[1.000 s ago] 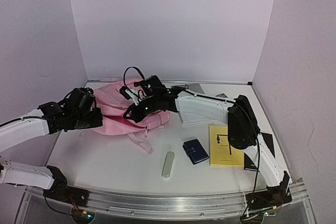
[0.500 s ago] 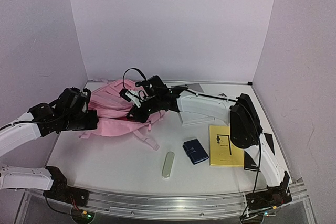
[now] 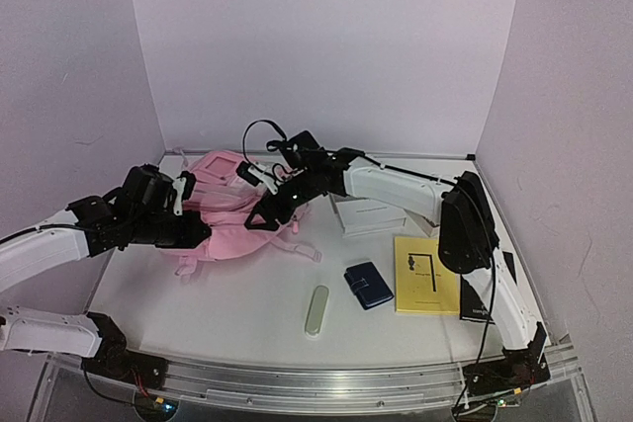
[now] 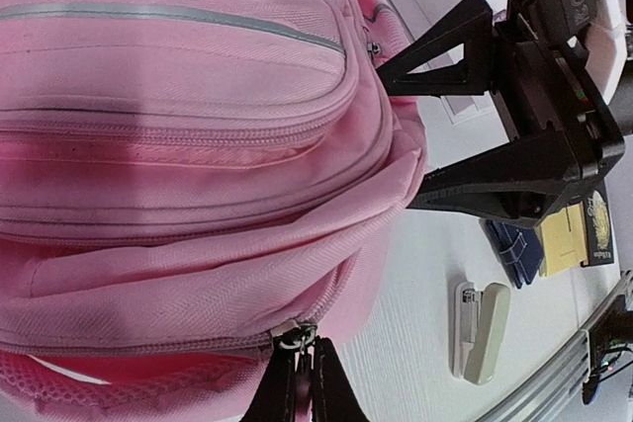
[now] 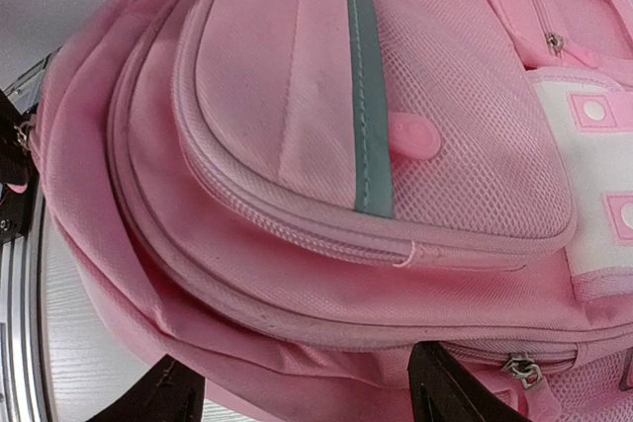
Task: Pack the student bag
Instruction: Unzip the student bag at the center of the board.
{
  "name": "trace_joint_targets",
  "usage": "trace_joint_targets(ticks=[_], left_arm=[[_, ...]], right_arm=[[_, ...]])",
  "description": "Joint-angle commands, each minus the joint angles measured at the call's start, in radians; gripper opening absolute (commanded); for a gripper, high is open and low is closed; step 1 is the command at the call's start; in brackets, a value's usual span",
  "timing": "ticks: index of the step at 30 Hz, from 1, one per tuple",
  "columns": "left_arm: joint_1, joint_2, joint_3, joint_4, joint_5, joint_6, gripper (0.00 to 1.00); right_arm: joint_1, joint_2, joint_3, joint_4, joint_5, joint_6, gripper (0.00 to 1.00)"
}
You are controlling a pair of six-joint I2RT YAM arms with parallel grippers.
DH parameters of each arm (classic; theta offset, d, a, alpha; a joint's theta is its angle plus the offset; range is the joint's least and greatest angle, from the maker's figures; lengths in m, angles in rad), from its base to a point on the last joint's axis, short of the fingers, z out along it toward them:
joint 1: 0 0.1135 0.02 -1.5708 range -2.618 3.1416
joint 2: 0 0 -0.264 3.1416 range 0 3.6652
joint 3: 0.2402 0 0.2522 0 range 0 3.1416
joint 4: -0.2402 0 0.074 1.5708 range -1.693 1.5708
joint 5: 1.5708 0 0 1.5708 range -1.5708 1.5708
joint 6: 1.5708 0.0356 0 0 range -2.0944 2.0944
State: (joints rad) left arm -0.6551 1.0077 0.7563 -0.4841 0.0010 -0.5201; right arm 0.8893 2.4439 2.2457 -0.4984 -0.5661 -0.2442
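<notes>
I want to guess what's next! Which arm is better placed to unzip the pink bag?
Probably the left. The left gripper is shut on a zip pull of the student bag; the right gripper stands open at the bag's side, gripping nothing.

Legible text: none.
Yellow booklet [image 3: 426,274]: dark printed figure and fine lines on the cover, too small to read.
Black booklet [image 4: 596,224], just beside it: gold crest, lettering unreadable.
White box [image 3: 368,214]: faint printed line, illegible.
</notes>
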Motion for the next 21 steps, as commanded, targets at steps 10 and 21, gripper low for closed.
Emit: trace_joint_targets(ticks=[10,21], left_arm=[[-0.003,0.003,0.038,0.132,0.095,0.018,0.00],[-0.003,-0.066,0.050,-0.023,-0.145,-0.049,0.00]], right_arm=[[0.127,0.003,0.148,0.025,0.158,-0.163,0.54],[0.107,-0.056,-0.006,0.061,0.304,-0.231,0.00]])
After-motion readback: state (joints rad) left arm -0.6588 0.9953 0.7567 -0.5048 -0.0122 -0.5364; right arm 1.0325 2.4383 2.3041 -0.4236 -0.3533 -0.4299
